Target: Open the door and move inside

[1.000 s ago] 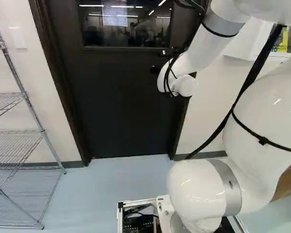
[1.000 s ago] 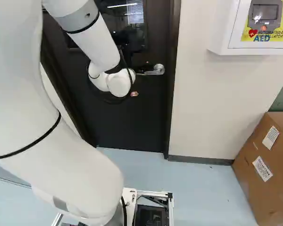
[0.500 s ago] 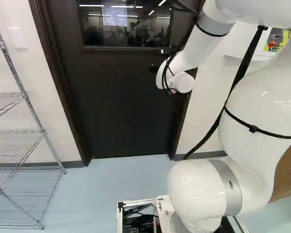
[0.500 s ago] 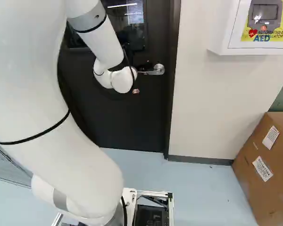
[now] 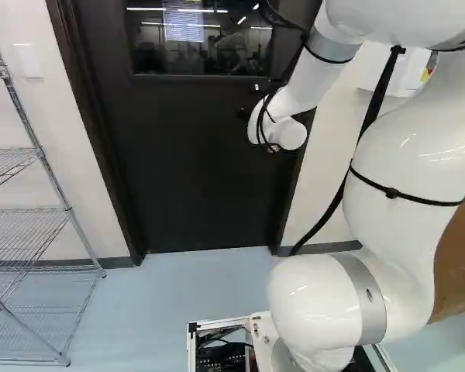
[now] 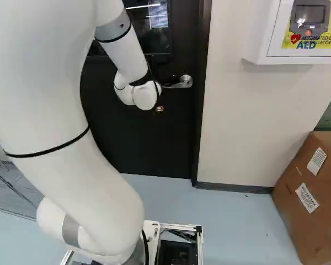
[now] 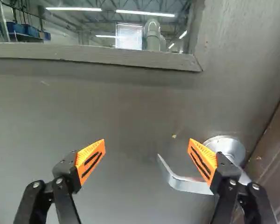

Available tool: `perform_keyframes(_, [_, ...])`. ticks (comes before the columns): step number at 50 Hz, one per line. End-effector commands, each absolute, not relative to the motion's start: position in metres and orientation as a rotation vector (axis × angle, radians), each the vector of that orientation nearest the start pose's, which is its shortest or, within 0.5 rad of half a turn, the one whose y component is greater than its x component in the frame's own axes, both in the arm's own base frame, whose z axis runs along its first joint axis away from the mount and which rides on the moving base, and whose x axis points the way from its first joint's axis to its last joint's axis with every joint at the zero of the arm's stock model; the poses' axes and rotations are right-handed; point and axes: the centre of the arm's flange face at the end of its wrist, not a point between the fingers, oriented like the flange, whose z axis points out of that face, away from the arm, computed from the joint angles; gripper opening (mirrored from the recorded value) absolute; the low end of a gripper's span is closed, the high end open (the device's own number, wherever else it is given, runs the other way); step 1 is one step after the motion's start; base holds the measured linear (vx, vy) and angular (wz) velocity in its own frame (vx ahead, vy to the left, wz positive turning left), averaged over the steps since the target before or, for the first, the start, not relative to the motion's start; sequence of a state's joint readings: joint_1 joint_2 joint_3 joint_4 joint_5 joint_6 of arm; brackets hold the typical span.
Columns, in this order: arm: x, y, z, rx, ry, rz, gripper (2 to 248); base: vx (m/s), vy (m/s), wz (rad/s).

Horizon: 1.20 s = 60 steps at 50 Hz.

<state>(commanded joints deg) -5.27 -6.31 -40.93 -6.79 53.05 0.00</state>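
The black gripper (image 6: 160, 109) is mostly hidden behind the arm's white wrist in the right base view, beside the door's lever handle (image 6: 183, 82). A dark door (image 5: 194, 163) with a window stands closed in its frame. In the wrist view the gripper (image 7: 147, 142) is open, its orange pads (image 7: 89, 159) wide apart with nothing held. The silver handle (image 7: 189, 185) lies beyond one finger, which covers part of the lever; its free end points into the space between the fingers. Whether finger and handle touch, I cannot tell.
Wire shelving (image 5: 23, 209) stands left of the door in the left base view. On the wall to the door's right hangs a white cabinet (image 6: 259, 49), and a cardboard box (image 6: 303, 193) sits on the floor below and beyond it.
The arm has shifted against its lowest joint: its wrist moved slightly right in the right base view and slightly left in the left one. Base, door and handle have not moved.
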Motion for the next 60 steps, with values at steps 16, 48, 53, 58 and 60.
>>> perform_keyframes(16, [0.505, -0.035, 0.465, -2.332, -0.086, -2.159, 247, 0.0, 0.0, 0.0])
perform_keyframes(48, [0.489, -0.035, 0.432, -2.407, -0.077, -2.069, 247, 0.0, 0.0, 0.0])
perform_keyframes(53, [0.488, -0.038, 0.426, -2.421, -0.069, -2.057, 247, 0.001, 0.0, 0.006])
perform_keyframes(58, [0.488, -0.041, 0.421, -2.435, -0.06, -2.046, 247, 0.0, 0.0, 0.0])
perform_keyframes(60, [0.488, -0.043, 0.419, -2.44, -0.056, -2.041, 247, 0.0, 0.0, 0.0])
